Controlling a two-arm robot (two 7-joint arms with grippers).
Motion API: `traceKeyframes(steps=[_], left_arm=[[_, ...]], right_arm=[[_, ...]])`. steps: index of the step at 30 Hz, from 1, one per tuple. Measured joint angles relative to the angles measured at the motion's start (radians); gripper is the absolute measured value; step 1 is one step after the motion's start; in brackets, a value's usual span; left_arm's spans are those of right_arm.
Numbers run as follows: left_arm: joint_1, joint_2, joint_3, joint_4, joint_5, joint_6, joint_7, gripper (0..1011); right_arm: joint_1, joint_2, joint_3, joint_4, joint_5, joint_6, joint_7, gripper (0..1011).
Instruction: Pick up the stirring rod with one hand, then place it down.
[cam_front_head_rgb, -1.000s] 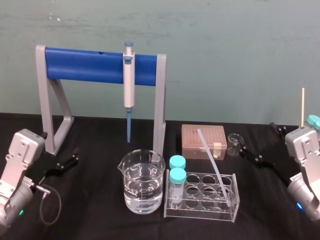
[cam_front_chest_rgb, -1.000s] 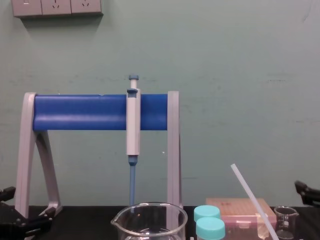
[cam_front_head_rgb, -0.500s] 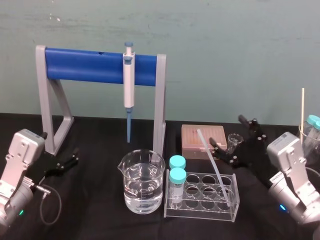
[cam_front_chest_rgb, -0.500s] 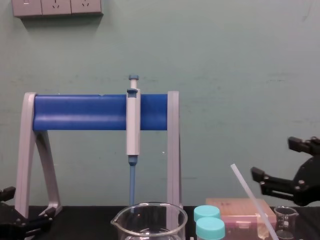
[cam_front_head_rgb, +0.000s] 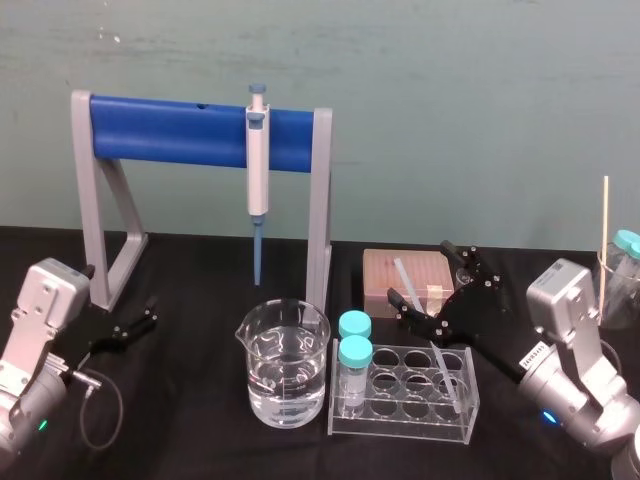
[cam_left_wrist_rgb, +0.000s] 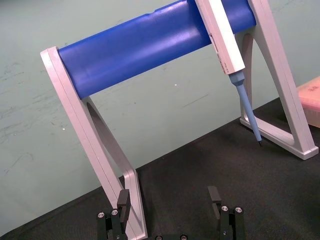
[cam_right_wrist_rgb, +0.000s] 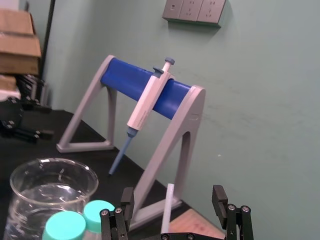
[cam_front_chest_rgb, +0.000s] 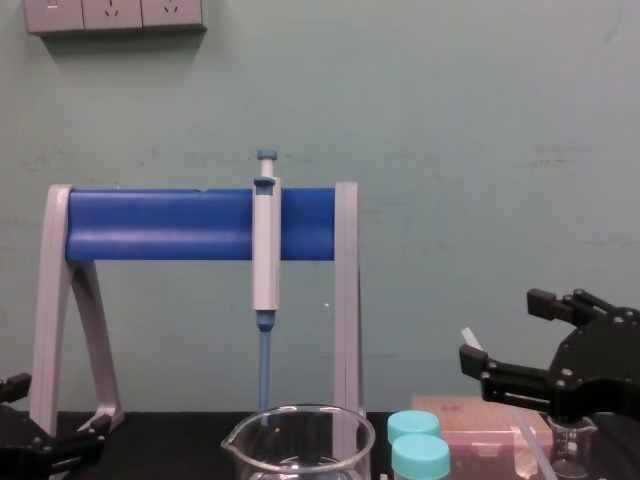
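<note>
Two grippers: both have their fingers spread, with nothing in hold.
Right gripper (cam_front_head_rgb: 420, 270) (cam_right_wrist_rgb: 172, 200) (cam_front_chest_rgb: 500, 328): reaches in from the right above the tube rack (cam_front_head_rgb: 400, 415). Its fingers (cam_right_wrist_rgb: 127, 202) stand wide apart on either side of the rod's upper part; I cannot tell whether one touches it.
Stirring rod (cam_front_head_rgb: 404, 275) (cam_right_wrist_rgb: 167, 207) (cam_front_chest_rgb: 469, 339): leans in the rack, lower end in a right-hand well, top tilted left and back, in front of the pink box (cam_front_head_rgb: 380, 285).
Left gripper (cam_front_head_rgb: 150, 312) (cam_left_wrist_rgb: 169, 197): sits low at the left of the counter (cam_front_head_rgb: 200, 440), beside the stand's foot.
Pipette (cam_front_head_rgb: 258, 170): hangs upright on the stand (cam_front_head_rgb: 195, 130), tip pointing down behind the water beaker (cam_front_head_rgb: 285, 375).
Rack: stands just right of the beaker, with two teal-capped tubes at its left end.
</note>
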Motion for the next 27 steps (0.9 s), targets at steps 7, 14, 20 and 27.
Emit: traceKeyframes(steps=[7,14,20,27], left_arm=[[0.0,0.0,0.0,0.0,0.0,0.0,0.0,1000],[0.0,0.0,0.0,0.0,0.0,0.0,0.0,1000],[0.0,0.0,0.0,0.0,0.0,0.0,0.0,1000],[0.0,0.0,0.0,0.0,0.0,0.0,0.0,1001]], right_arm=[[0.024,-0.031,0.02,0.04,0.103,0.038,0.094,1003],[0.047,-0.055,0.028,0.072,0.143,0.11,0.14,1003],[0.066,-0.07,0.032,0.098,0.153,0.159,0.162,1003],[0.087,-0.09,0.038,0.131,0.159,0.196,0.197,1003]])
